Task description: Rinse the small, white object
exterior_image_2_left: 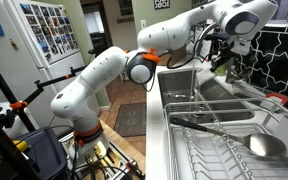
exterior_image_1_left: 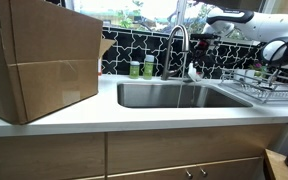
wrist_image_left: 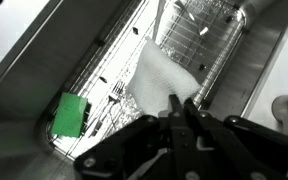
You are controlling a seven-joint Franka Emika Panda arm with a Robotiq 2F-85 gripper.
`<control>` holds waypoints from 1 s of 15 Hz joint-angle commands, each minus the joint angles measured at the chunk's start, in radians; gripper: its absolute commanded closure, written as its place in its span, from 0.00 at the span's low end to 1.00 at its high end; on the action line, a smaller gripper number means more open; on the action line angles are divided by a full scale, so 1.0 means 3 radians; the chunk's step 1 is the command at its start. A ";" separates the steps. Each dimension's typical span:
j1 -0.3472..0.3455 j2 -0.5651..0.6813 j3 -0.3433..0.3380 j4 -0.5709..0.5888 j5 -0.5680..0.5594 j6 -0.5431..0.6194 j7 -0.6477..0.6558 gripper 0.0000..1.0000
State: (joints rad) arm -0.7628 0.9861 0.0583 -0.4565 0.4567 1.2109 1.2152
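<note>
Jaws of the gripper [wrist_image_left: 177,108] are pinched together on the white object [wrist_image_left: 164,75], which juts just beyond them over the sink [wrist_image_left: 29,60].

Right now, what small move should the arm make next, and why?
Probably shift the small white object sideways under the faucet spout: the fingers are shut on it, and it hangs over the sink beside the faucet, not beneath its outlet.
</note>
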 commanded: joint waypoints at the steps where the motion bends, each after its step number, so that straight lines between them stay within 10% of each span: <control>1: 0.0051 -0.0096 -0.0147 0.0005 -0.0291 -0.0084 -0.0086 0.98; 15: 0.0181 -0.0304 -0.0696 -0.0025 -0.1237 0.1037 -0.0577 0.98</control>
State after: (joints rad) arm -0.7154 0.9036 -0.1436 -0.4478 0.1009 1.4766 1.0715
